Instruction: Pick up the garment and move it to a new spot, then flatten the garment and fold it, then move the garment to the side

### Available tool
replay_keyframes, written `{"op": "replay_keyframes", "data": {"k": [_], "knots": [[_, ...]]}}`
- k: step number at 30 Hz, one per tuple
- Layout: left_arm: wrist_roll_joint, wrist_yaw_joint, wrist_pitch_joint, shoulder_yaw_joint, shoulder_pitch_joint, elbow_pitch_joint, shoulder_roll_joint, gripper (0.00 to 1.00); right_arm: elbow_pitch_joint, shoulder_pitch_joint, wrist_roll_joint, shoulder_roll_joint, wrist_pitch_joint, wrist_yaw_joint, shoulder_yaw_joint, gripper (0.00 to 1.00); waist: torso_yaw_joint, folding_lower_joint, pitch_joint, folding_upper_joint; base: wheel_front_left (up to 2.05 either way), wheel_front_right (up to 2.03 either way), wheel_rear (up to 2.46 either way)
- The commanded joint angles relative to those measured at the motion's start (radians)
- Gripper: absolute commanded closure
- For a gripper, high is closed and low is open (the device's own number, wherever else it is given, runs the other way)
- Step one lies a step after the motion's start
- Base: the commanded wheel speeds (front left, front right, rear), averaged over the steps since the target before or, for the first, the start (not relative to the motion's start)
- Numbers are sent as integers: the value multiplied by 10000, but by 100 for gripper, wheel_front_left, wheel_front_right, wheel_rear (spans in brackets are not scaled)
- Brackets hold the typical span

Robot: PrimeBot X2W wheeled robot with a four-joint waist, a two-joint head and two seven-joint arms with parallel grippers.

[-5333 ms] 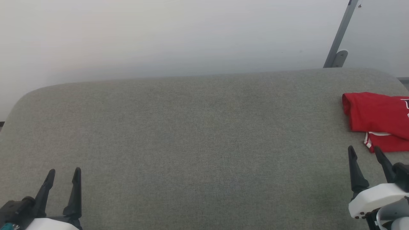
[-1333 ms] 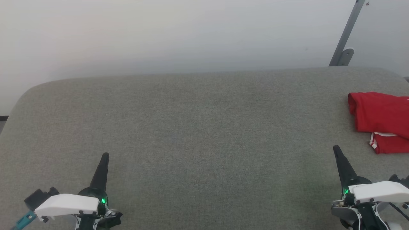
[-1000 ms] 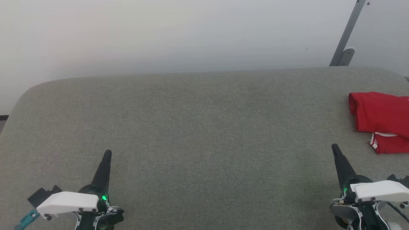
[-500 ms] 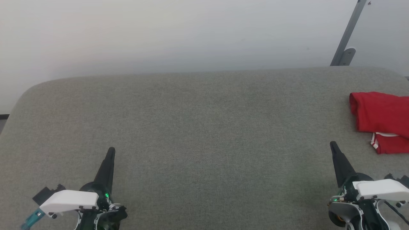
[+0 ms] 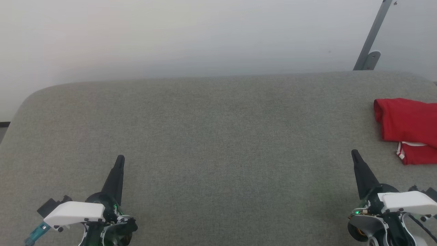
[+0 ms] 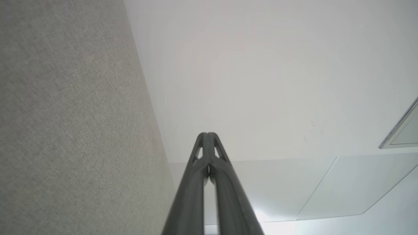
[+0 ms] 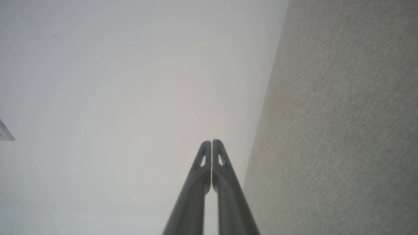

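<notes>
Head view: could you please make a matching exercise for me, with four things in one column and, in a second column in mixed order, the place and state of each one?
Things
1. garment
2. left claw
3. right claw
4. grey metal bar

Place and state
A. lower right, shut, empty
B. upper right, slanting, beyond the surface
C. lower left, shut, empty
D. right edge of the grey surface, red, lying folded

Pairs: 1-D, 2-C, 3-A, 4-B

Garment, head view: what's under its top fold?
From under the top fold of the garment, a red lower layer with striped trim pokes out, on the grey padded surface. Anything deeper in the folds is covered.
</notes>
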Motion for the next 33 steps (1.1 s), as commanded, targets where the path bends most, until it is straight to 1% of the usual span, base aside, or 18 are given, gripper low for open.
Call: {"op": "replay_keyframes", "data": {"k": [1,33], "knots": [[-28,-46,38,30,-117,-1,-14,100,-37,-70,40,35,33,2,4,100,0,0,0,0,0,0,0],[-32,-46,33,25,-115,-3,-14,100,-36,-66,43,34,31,4,4,100,0,0,0,0,0,0,0]]}}
